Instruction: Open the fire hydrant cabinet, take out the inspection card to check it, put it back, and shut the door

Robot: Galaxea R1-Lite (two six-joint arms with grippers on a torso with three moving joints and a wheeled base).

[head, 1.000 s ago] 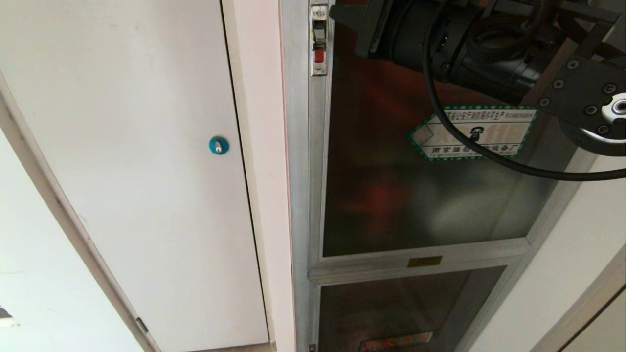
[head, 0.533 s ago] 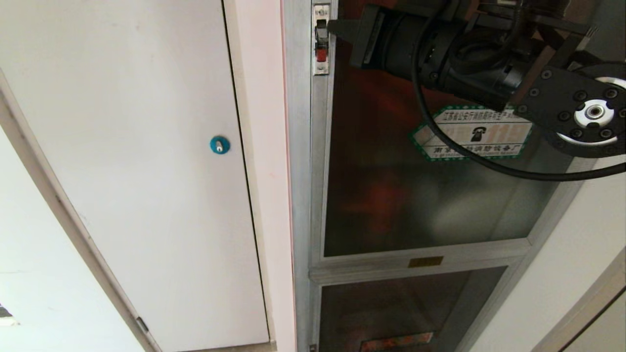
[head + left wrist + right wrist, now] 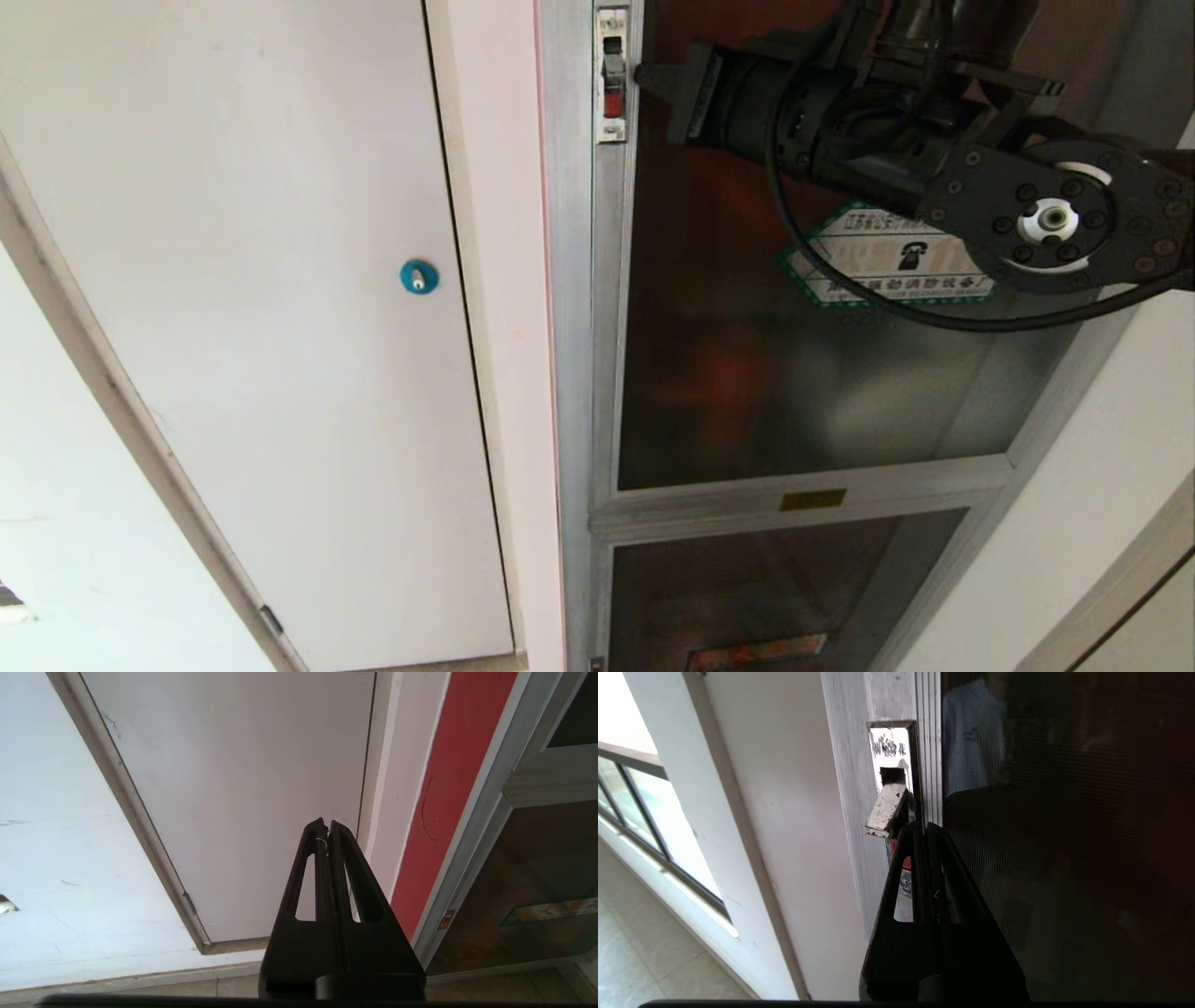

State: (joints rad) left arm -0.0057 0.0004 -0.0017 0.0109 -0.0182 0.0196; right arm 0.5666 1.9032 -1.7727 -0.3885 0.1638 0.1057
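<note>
Plain white door [image 3: 280, 327] on the left, shut, with a blue round lock [image 3: 418, 276] near its right edge. Pale pinkish wall strip [image 3: 499, 373] just beside it. Small hinge [image 3: 270, 620] low on the door frame. Window [image 3: 649, 826] with dark frame bars, tiled floor [image 3: 649, 961] below.
</note>
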